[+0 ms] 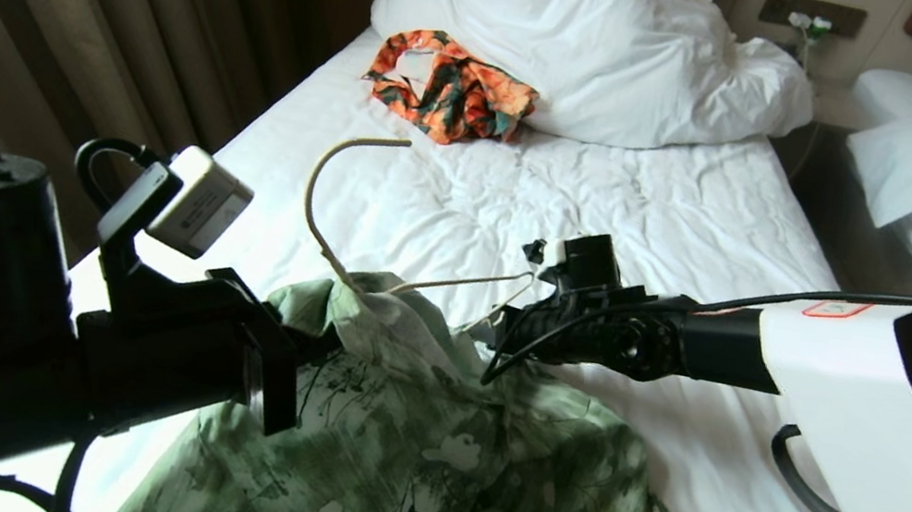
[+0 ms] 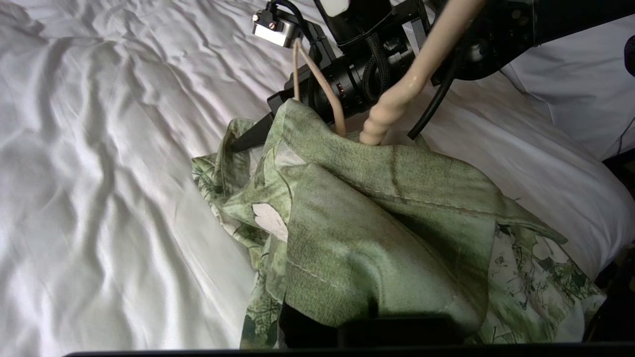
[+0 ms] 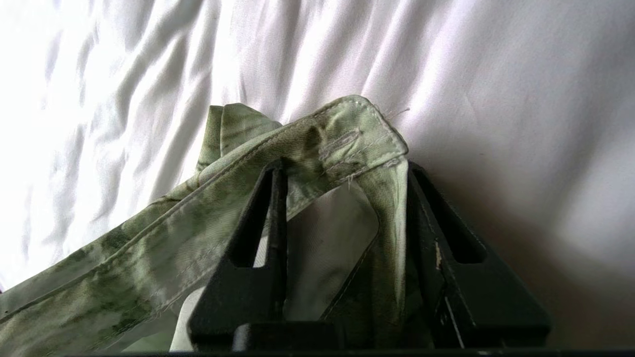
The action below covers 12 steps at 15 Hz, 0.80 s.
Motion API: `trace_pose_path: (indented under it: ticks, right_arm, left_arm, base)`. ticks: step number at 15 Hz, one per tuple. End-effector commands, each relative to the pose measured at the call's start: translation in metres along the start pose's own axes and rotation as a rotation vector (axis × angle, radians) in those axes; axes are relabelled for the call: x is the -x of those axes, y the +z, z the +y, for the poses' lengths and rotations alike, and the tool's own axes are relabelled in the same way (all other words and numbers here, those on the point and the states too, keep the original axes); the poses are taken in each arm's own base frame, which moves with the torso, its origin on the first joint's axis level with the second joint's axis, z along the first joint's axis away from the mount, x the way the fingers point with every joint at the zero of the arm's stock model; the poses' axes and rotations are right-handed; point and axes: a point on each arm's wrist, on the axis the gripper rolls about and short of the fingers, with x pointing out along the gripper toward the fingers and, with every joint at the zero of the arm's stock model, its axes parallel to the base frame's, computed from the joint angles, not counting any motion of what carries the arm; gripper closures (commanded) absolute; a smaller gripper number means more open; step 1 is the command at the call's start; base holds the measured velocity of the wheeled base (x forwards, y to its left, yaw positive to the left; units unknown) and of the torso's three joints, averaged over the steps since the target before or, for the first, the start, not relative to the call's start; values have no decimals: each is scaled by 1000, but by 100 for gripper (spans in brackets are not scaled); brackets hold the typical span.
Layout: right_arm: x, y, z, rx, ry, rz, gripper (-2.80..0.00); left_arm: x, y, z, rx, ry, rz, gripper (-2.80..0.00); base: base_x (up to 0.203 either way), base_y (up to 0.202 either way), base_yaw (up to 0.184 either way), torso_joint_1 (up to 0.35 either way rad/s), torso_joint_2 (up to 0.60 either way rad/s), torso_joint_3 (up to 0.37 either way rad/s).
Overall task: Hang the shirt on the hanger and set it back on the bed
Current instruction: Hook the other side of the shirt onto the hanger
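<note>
**Two grippers working a green shirt and hanger over the bed**

Head view: the shirt (image 1: 422,447) is lying bunched on the bed (image 1: 658,226), with the hanger (image 1: 333,206) rising out of its collar, hook curving toward the pillow (image 1: 607,39). The left gripper (image 1: 309,343) is holding up the shirt's near side. The right gripper (image 1: 514,327) is reaching in at the shirt's far edge. An orange floral garment (image 1: 448,86) is lying beyond the shirt, against the pillow.

Left wrist view: the shirt (image 2: 377,223) is draping over the left gripper, whose fingers are hidden beneath the cloth and closed. The hanger (image 2: 426,54) is poking up from the fabric.

Right wrist view: the right gripper (image 3: 342,168) is standing partly open, its fingers (image 3: 268,213) straddling a stitched corner of the shirt (image 3: 342,139).
</note>
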Motion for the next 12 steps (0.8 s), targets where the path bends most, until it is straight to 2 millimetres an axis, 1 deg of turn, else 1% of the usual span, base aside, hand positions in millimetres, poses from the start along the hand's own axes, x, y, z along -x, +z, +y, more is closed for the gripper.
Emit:
trace_pose_path:
  ticks: [1,5,7,12]
  right_arm:
    - [-2,-1,-1,-4,-2,2,0]
    - [8,6,1,-11,-9,-15,0]
    - [20,13,-3,-25,-33,-33,0]
    - [56,24,-15,-163,-77,-72,0]
  left_arm:
    - [0,0,0,-1,-1,-4,0]
    - [0,0,0,0,-1,-3,0]
    - [0,1,0,-1,1,-6,0]
    - [-2,-2,0,4,2,8,0]
  base:
    - [0,0,0,0,0,0]
    - [0,0,0,0,0,0]
    - [0,0,0,0,0,0]
    - [0,0,0,0,0,0]
